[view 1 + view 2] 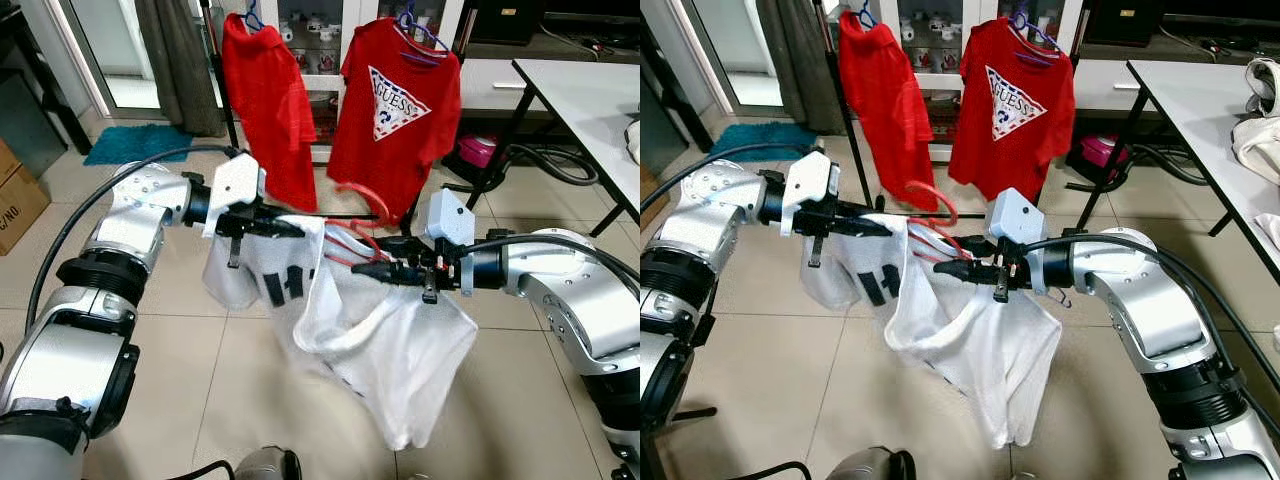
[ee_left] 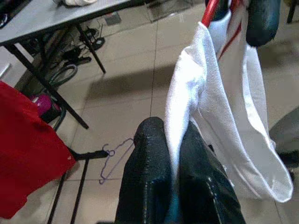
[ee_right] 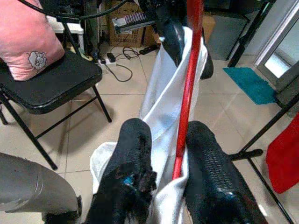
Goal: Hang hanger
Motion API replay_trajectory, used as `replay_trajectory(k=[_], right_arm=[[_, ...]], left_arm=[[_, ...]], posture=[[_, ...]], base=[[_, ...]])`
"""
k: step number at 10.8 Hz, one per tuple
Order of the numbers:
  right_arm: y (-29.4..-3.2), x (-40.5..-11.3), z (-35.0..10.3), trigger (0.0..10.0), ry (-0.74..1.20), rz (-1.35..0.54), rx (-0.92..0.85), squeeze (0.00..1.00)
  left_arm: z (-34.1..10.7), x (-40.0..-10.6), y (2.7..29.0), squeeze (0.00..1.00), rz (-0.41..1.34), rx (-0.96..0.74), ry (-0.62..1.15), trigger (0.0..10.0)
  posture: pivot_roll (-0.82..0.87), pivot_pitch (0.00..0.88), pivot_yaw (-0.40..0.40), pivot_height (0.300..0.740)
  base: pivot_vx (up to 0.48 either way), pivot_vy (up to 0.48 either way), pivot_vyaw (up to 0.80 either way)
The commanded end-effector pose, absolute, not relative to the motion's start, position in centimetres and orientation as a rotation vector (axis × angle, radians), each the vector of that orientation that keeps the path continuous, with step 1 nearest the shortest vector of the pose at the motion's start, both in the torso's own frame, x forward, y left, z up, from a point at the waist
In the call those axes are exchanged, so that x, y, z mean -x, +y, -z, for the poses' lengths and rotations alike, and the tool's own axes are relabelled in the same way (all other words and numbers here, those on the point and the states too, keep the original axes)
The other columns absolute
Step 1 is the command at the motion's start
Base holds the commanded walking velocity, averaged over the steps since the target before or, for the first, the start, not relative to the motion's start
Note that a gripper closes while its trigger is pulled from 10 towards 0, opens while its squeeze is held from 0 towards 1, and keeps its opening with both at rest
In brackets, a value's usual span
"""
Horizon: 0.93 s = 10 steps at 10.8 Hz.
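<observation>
Left eye view: a white T-shirt droops at frame centre between both arms, below two red T-shirts hanging on a rack at the top. The left end effector pinches the shirt's fabric at centre left. The right end effector grips the red hanger threaded through the shirt.

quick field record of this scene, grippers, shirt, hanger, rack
left gripper: shut on white shirt, pinching its fabric edge
right gripper: shut on red hanger, with shirt cloth between its fingers too
white shirt: slung between both grippers, drooping toward the tiled floor
red hanger: partly inside the shirt, hook sticking up
rack: ahead, carrying two red shirts
</observation>
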State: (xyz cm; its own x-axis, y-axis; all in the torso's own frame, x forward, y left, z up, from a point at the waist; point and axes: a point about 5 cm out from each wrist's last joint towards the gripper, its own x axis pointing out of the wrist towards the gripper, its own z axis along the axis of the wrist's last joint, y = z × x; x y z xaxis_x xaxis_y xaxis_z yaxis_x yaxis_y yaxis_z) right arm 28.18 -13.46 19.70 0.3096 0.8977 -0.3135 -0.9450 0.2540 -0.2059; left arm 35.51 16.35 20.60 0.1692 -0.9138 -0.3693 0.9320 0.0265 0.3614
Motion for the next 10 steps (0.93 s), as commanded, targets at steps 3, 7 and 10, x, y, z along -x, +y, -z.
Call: replay_trajectory(k=[3, 7, 10], right_arm=[[-13.2, -28.1, -19.7, 0.0, 0.156, -1.282, 0.426, 0.0], [-13.6, -28.1, -19.5, 0.0, 0.168, -1.262, 0.425, 0.0], [-14.6, -27.5, -18.6, 0.0, 0.223, -1.234, 0.411, 0.0]], left_arm=[[-23.6, -36.1, 16.4, 0.0, 1.368, -0.549, -0.082, 0.0], [-23.4, -36.0, 17.0, 1.0, 1.373, -0.526, -0.069, 10.0], [-23.4, -35.7, 18.0, 1.0, 1.375, -0.501, -0.068, 10.0]], posture=[[-0.15, 0.0, 0.038, 0.74], [-0.15, 0.0, 0.043, 0.74], [-0.14, 0.0, 0.046, 0.74]], base=[[0.0, 0.0, 0.0], [0.0, 0.0, 0.0], [0.0, 0.0, 0.0]])
